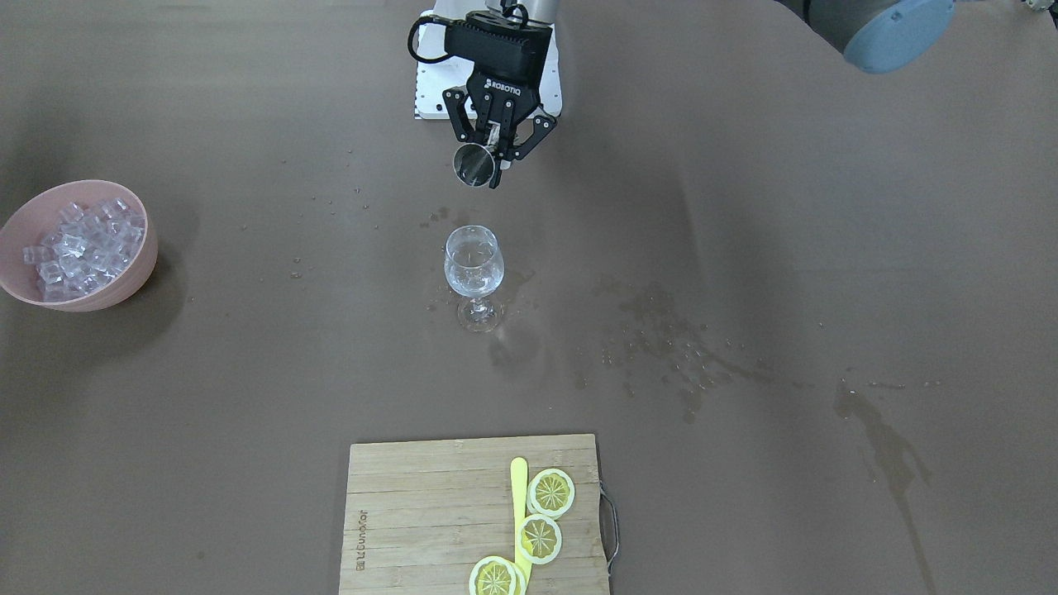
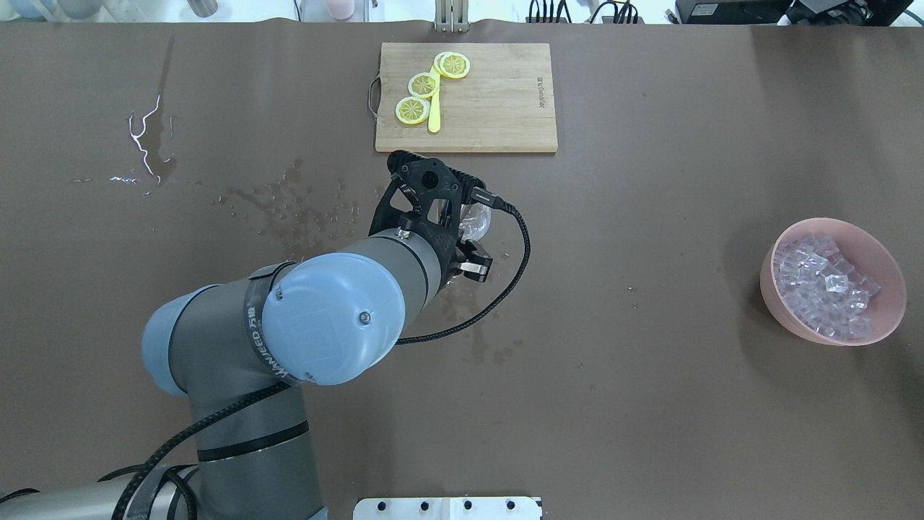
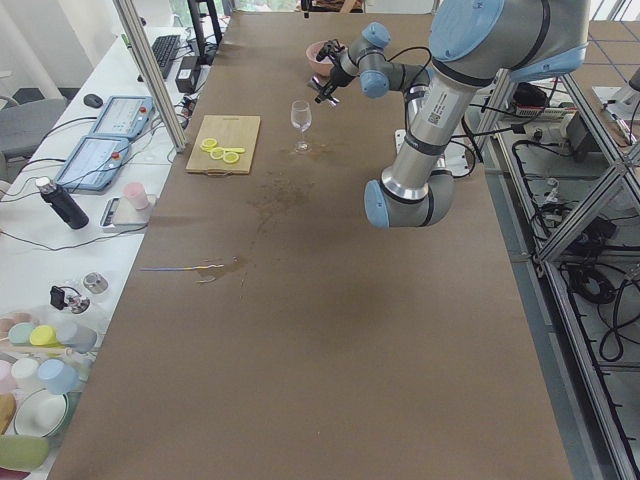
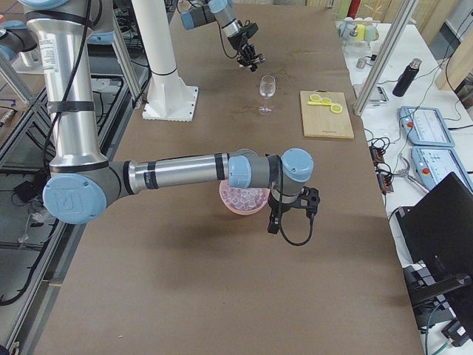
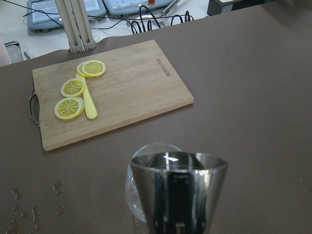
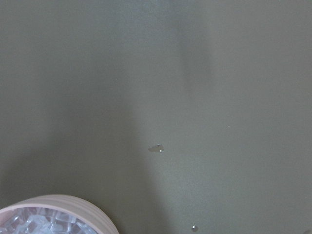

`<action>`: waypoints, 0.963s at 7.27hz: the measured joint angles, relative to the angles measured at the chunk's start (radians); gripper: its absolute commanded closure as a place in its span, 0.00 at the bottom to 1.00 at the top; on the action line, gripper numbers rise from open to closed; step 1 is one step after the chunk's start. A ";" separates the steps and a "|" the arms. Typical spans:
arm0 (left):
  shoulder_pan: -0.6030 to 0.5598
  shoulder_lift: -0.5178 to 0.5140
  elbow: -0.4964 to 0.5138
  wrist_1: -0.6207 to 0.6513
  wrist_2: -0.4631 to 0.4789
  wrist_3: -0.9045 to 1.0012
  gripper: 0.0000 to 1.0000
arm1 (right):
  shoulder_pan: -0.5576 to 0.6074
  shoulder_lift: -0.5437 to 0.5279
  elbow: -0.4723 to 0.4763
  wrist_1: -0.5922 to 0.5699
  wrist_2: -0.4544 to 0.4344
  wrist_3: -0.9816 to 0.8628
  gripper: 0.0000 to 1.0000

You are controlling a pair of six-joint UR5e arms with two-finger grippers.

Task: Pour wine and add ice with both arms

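Note:
My left gripper [image 1: 493,159] is shut on a small metal cup [image 1: 475,166], held tilted above and just behind the wine glass [image 1: 474,268], its mouth turned toward the glass. No stream shows; the glass bowl seems to hold a little clear wine. From the left wrist, the cup [image 5: 178,195] fills the foreground with the glass rim [image 5: 146,158] just beyond it. The ice [image 1: 83,244] fills a pink bowl [image 1: 124,285]. My right gripper [image 4: 290,214] hangs beside that bowl [image 4: 244,201]; it is open.
A wooden cutting board [image 1: 430,512] with lemon slices [image 1: 551,492] and a yellow stick lies at the operators' edge. Wet patches [image 1: 661,347] spread over the brown table beside the glass. The white base block [image 1: 434,83] sits behind the left gripper.

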 measured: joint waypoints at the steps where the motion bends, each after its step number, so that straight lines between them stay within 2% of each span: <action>1: -0.002 -0.006 -0.002 0.022 -0.017 0.007 1.00 | 0.000 0.000 0.000 0.000 0.000 0.000 0.00; 7: -0.049 -0.064 0.001 0.142 -0.091 0.026 1.00 | 0.000 -0.001 0.000 0.000 0.000 0.000 0.00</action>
